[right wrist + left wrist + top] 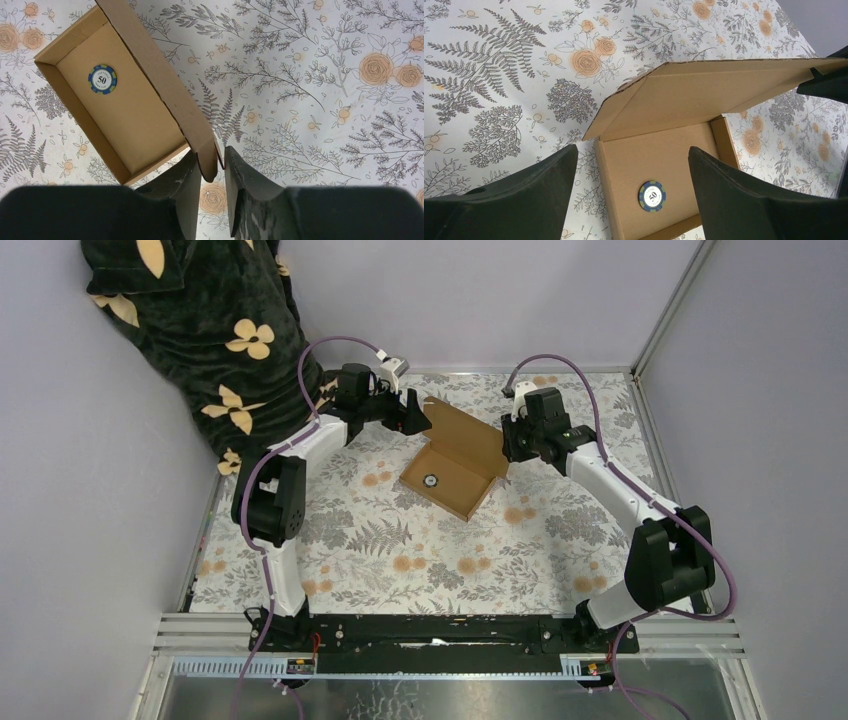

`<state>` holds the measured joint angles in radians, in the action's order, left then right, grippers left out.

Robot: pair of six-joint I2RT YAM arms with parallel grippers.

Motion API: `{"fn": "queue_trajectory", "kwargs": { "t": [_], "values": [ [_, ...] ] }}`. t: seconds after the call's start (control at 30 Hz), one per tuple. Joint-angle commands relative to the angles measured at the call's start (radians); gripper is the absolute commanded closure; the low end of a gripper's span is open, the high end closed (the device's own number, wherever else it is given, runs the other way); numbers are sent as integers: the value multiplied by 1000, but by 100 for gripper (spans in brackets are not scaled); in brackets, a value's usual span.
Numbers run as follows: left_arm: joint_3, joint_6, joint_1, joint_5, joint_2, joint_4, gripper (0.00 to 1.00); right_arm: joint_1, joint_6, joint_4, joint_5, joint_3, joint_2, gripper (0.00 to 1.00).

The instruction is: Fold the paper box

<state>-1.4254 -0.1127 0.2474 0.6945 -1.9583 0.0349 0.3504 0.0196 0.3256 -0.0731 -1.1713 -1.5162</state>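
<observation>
**A:** Item one. What is it, and where does it lie?

**B:** Your plain brown corrugated cardboard paper box [455, 468] lies on the far middle of the surface, between your two arms. The tray walls are up. The lid [468, 423] hinges on the far long side and stands half raised over the tray, not yet shut. I judge it is kept up so you can bring it down squarely and tuck it in.

**A:** Contents and markings?

**B:** Item two is one round blue-and-green poker chip [102, 79] with a white centre, lying flat on the tray floor toward its left end. It reads "50"; the line beneath is too small to read. The cardboard carries no print.

**A:** End effectors?

**B:** Your right end effector [220, 167] has its black fingers close together on either side of the lid's rounded corner tab [207, 160]. I cannot tell whether they truly pinch it, but the spot suits steering that end down. Your left end effector [633, 150] has its fingers wide apart and holds nothing. It hovers just beside the lid's left end, likely placed to guide that corner.

**A:** Surroundings?

**B:** The surface [380, 540] wears a cloth printed with grey ferns and orange roses, with no writing. A dark yellow-flowered blanket hangs at the far left corner.
</observation>
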Motion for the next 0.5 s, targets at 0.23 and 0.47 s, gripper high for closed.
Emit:
{"fn": "queue_trajectory", "kwargs": {
  "t": [0.23, 0.47],
  "values": [
    [3, 0, -4, 38, 10, 71, 15, -5, 10, 0, -22, -46, 5, 71],
    [6, -7, -5, 49, 5, 77, 16, -5, 11, 0, -19, -49, 14, 73]
  ]
}}
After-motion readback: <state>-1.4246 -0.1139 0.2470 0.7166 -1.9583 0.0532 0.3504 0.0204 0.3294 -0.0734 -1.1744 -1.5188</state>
